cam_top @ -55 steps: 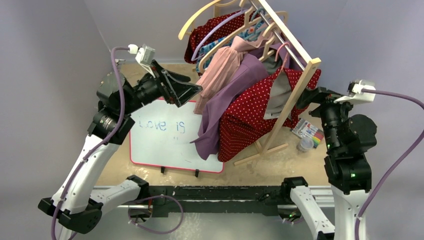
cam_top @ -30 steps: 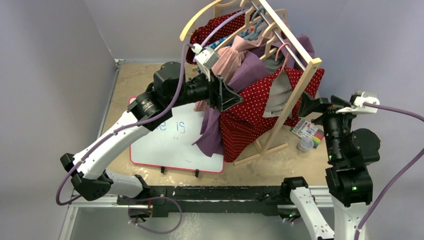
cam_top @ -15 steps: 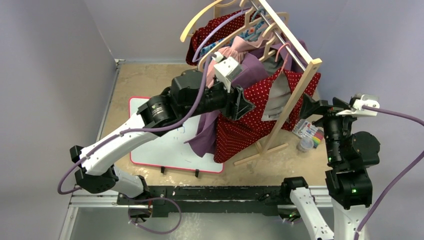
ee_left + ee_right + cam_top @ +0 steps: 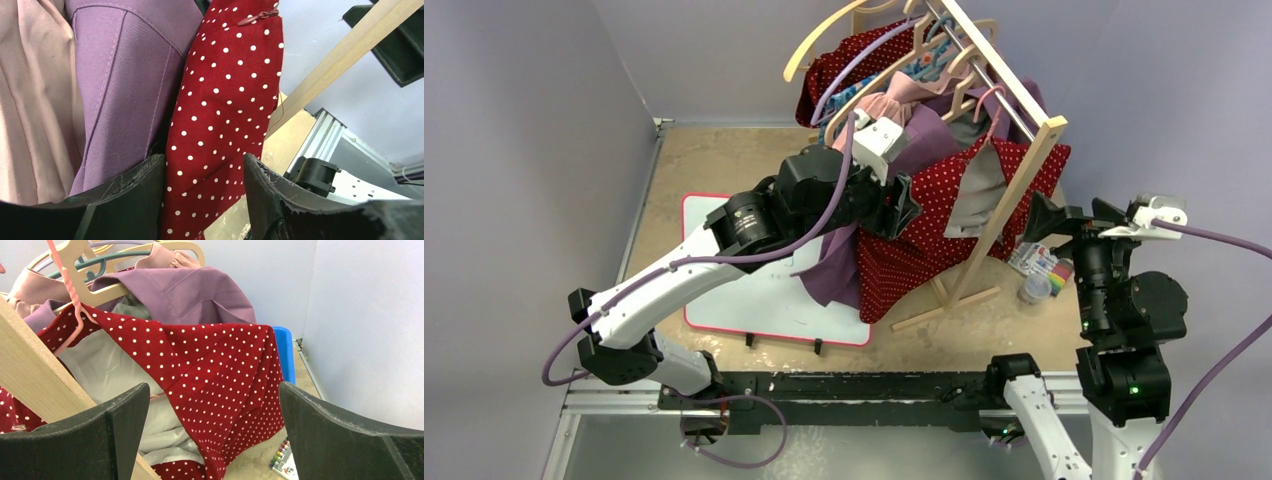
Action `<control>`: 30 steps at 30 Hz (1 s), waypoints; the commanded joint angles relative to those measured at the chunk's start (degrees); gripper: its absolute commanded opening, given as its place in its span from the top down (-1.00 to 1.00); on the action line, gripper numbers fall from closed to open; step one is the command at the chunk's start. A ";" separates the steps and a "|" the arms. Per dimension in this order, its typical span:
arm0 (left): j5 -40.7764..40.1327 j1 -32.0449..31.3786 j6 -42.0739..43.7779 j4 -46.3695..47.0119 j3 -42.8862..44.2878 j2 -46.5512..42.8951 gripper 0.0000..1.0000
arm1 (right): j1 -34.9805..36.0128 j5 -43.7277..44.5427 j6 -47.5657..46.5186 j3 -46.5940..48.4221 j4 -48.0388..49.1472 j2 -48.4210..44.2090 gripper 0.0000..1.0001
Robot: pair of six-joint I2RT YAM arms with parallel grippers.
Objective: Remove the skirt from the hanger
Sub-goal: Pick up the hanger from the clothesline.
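The red white-dotted skirt (image 4: 924, 240) hangs from a pink hanger (image 4: 994, 105) at the near end of the wooden rack (image 4: 1014, 190). My left gripper (image 4: 904, 210) is open at the skirt's left side. In the left wrist view a fold of the skirt (image 4: 225, 100) lies between the spread fingers of the gripper (image 4: 202, 165), against the left one. My right gripper (image 4: 1039, 215) is open and empty, just right of the rack. Its wrist view shows the gripper (image 4: 212, 395) facing the skirt (image 4: 220, 365), its grey lining and the pink hanger (image 4: 75, 305).
A purple garment (image 4: 924, 135) and a pink one (image 4: 30, 100) hang left of the skirt, with more clothes behind. A whiteboard (image 4: 754, 290) lies under my left arm. A crayon box (image 4: 1039, 260) and a small cup (image 4: 1034, 290) sit right of the rack. A blue bin (image 4: 284, 355) stands behind.
My left arm has swung right from above the whiteboard to the skirt, and its open fingers now straddle a fold. My right gripper has shifted slightly down in the top view.
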 commanded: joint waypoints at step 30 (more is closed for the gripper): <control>4.84 -0.17 -4.49 13.00 -12.88 -5.03 0.66 | -0.25 -0.80 0.56 -1.14 1.34 -1.90 -0.99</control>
